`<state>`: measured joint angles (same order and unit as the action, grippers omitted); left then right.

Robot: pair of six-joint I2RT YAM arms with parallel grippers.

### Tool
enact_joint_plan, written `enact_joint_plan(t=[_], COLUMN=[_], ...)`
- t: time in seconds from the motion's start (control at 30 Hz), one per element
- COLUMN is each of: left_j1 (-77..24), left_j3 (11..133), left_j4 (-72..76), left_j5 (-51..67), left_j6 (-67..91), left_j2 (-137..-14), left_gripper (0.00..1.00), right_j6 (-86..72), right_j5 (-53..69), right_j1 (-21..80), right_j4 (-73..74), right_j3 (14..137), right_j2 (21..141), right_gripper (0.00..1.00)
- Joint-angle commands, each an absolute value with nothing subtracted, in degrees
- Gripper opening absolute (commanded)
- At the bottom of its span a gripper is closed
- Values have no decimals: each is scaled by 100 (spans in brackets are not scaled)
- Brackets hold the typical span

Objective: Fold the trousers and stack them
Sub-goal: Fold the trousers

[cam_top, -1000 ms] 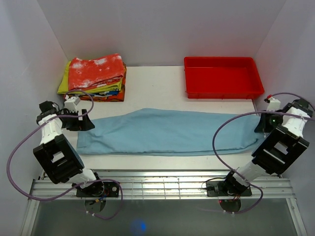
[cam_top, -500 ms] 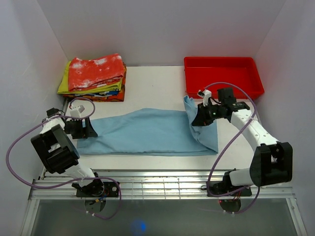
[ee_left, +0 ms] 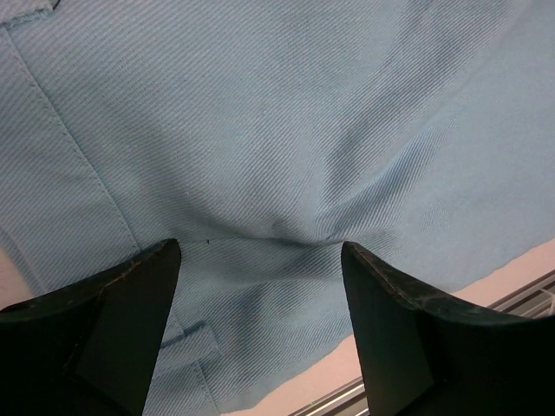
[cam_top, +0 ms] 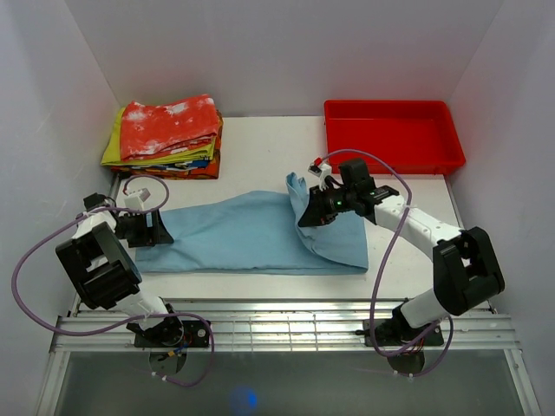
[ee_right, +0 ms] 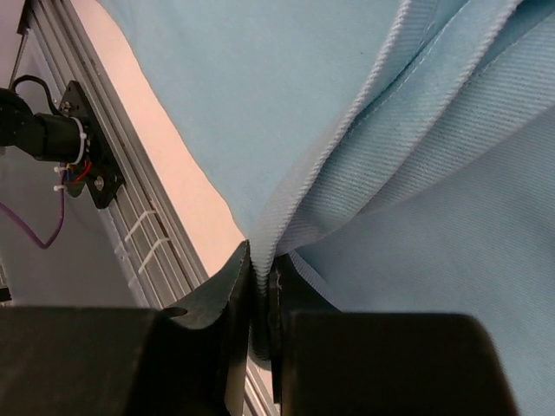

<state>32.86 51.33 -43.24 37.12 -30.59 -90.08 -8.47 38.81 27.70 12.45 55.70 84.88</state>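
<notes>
The left arm point(cam_top: 97, 260) stands up from the near edge of the table point(cam_top: 260, 160), close to the near left corner. It bends at the elbow by the left edge, and its front part lies low and points to the right. The left gripper point(cam_top: 154, 228) sits at the left end of the trousers point(cam_top: 234, 236). In the left wrist view its two fingers point(ee_left: 113, 312) are wide apart with the blue cloth under them, and they hold nothing. The cloth is a little puckered between them.

A stack of folded clothes point(cam_top: 169, 139) sits in the far left corner. It has a red and white piece on top and is well apart from the trousers.

The trousers lie flat and long across the middle of the table, from left to right, closer to the near edge. Their right end is lifted up and turned back over the flat part.

The right gripper point(cam_top: 305, 217) holds that lifted end. Its fingers point(ee_right: 227, 286) are squeezed tight on the edge of the blue cloth.

The right arm point(cam_top: 434, 238) rises from the near edge, bends by the right edge, and stretches left toward the middle of the table.

A red tray point(cam_top: 395, 160) sits in the far right corner.
</notes>
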Motion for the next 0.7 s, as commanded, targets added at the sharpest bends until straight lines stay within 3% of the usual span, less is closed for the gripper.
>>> enact_joint_plan(t=[0.0,0.4,0.67], left_j1=[3278,3278,3278], left_j3=[5036,5098,5141], left_j4=[-4342,-4386,-4377], left_j5=[3542,3401,3366], left_j6=[-3024,-3006,-3032], left_j2=[-8798,-8842,-8833], left_gripper=[86,88,88], right_j6=[-1335,-1855,-1652], right_j5=[3929,3331,3226], right_j1=[3145,3647,3823], right_j4=[326,-510,-404], right_j3=[5747,5546,5230], right_j2=[8744,9781,9572], right_gripper=[8,8,8])
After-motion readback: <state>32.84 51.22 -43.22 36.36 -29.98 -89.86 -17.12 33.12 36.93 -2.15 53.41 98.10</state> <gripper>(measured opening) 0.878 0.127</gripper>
